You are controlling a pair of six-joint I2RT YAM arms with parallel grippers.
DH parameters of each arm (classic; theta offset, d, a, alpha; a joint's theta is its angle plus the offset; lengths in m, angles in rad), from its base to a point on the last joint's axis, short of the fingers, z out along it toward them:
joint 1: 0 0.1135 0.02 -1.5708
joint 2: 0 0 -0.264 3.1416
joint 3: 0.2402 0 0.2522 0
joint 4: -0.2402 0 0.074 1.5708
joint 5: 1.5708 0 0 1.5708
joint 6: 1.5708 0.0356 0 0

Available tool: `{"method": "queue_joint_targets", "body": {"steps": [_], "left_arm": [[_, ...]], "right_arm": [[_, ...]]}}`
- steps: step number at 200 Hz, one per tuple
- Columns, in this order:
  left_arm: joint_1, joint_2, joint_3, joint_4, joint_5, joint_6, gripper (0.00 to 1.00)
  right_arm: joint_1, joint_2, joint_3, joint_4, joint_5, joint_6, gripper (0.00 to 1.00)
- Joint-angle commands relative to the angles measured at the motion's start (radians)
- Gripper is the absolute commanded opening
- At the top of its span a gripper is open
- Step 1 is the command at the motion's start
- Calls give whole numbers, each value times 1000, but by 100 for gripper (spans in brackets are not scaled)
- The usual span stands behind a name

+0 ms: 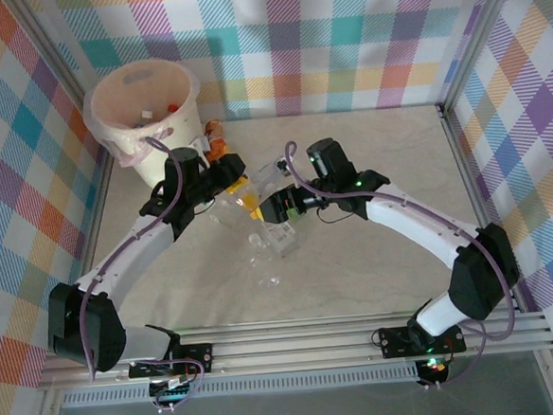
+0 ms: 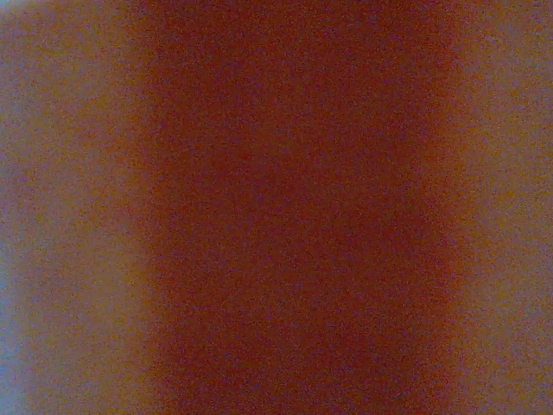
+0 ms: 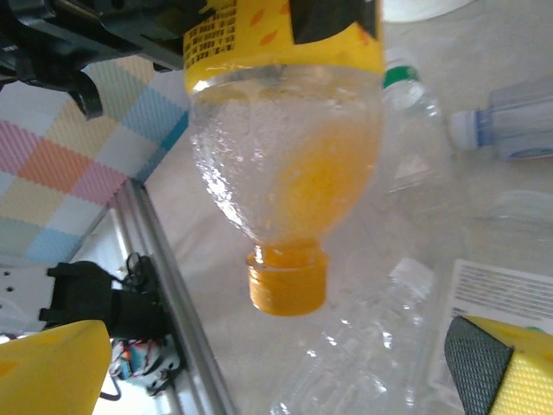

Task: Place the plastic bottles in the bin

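Pinches the yellow-labelled bottle (image 3: 285,130) cap-down in the left tool (image 1: 229,176), clear of other bottles (image 1: 274,236) on the tabletop (image 1: 386,276), likely for the bin (image 1: 108,136) back left; holds the right tool (image 3: 276,367) spread underneath.

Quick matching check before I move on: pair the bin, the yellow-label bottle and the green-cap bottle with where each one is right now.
Things:
1. bin
2. yellow-label bottle
3. green-cap bottle

Places:
A. lying on the table
B. standing at the far left corner
C. hanging cap down in the air

Pairs: 1-B, 2-C, 3-A
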Motion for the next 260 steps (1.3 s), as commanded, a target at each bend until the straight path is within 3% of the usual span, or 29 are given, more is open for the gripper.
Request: {"method": "queue_joint_targets", "body": {"steps": [1,86,117,155,180,206,260], "left_arm": [[7,-42,-2,-13,-42,20,46],[28,-183,9,-134,-270,74,45],[44,-209,120,-230,-354,190,46],[60,-193,233,-222,-423,295,46],[85,-171,269,-171,-469,344,46],[142,-135,307,-95,-432,358,46],[234,54,539,42,-454,521,46]], "right_arm": [[-3,-65,-4,-29,166,-40,100],[-4,-196,-142,71,482,-48,100],[-4,-198,-152,87,500,-46,100],[-3,-196,-155,97,507,-27,100],[-4,-199,-159,93,509,-25,100],[-3,-204,-165,92,513,-27,100],[-4,-206,-169,98,502,-13,100]]}}
